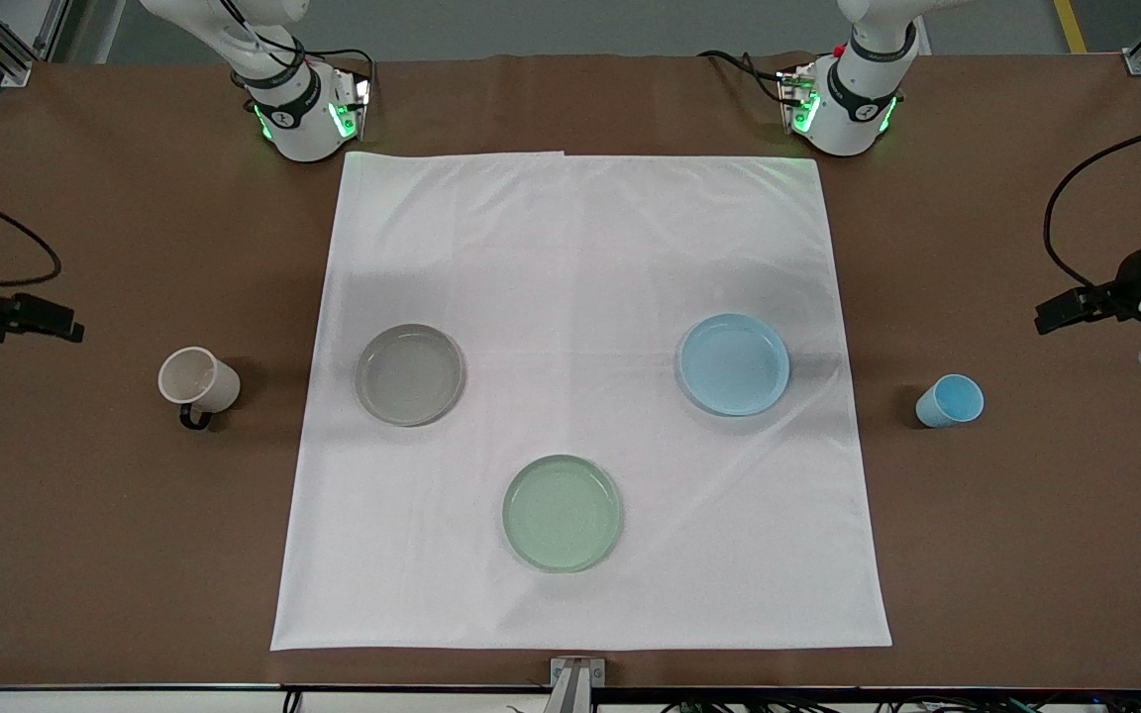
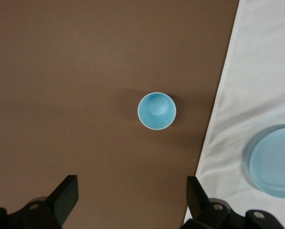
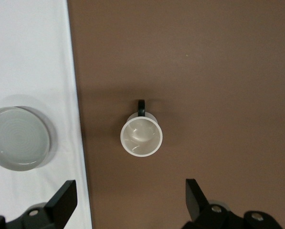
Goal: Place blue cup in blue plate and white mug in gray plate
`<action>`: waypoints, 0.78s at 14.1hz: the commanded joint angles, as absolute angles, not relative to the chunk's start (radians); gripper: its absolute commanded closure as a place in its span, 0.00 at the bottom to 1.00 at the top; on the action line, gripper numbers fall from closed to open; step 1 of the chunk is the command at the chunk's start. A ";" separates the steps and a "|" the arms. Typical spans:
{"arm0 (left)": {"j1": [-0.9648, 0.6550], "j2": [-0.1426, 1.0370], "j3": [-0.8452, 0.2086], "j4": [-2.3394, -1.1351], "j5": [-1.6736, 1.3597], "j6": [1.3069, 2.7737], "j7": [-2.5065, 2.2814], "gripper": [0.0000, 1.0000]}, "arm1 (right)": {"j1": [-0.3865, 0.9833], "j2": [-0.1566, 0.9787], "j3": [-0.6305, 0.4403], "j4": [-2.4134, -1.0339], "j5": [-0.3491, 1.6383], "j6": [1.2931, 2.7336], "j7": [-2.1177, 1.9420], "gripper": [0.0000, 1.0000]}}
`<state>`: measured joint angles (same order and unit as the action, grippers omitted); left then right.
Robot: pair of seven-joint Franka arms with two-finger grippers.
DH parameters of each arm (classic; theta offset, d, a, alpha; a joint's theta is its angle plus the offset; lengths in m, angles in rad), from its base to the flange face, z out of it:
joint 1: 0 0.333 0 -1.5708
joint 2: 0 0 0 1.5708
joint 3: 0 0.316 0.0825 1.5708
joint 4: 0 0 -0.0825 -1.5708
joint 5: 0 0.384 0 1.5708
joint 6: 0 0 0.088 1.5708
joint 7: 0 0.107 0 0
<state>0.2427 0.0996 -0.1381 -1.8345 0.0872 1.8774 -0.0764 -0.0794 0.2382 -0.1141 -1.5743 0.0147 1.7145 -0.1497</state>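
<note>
the blue cup (image 2: 156,111) stands upright on the bare brown counter (image 1: 1026,515), off the white cloth (image 1: 580,297) toward the left arm's end, well apart from the blue plate (image 1: 735,363). it looks light, stiff and smooth; grip across its tapered wall. the white mug (image 3: 141,138) stands near the gray plate (image 1: 410,374); pinch its body, not the thin handle. the left gripper (image 2: 132,195) and right gripper (image 3: 131,198) hang above them, jaws wide.
</note>
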 commanded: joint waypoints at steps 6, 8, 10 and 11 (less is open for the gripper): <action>0.294 0.322 -0.147 -1.907 0.097 2.158 -0.028 0.14 | -0.101 0.385 -0.104 -1.801 0.083 2.156 -0.087 0.00; 0.296 0.371 -0.147 -1.908 0.095 2.204 -0.028 0.23 | -0.097 0.408 -0.101 -1.844 0.084 2.241 -0.087 0.00; 0.302 0.411 -0.149 -1.908 0.095 2.232 -0.028 0.32 | -0.094 0.440 -0.101 -1.848 0.097 2.266 -0.087 0.05; 0.304 0.428 -0.149 -1.908 0.095 2.244 -0.029 0.37 | -0.092 0.454 -0.101 -1.848 0.098 2.267 -0.089 0.08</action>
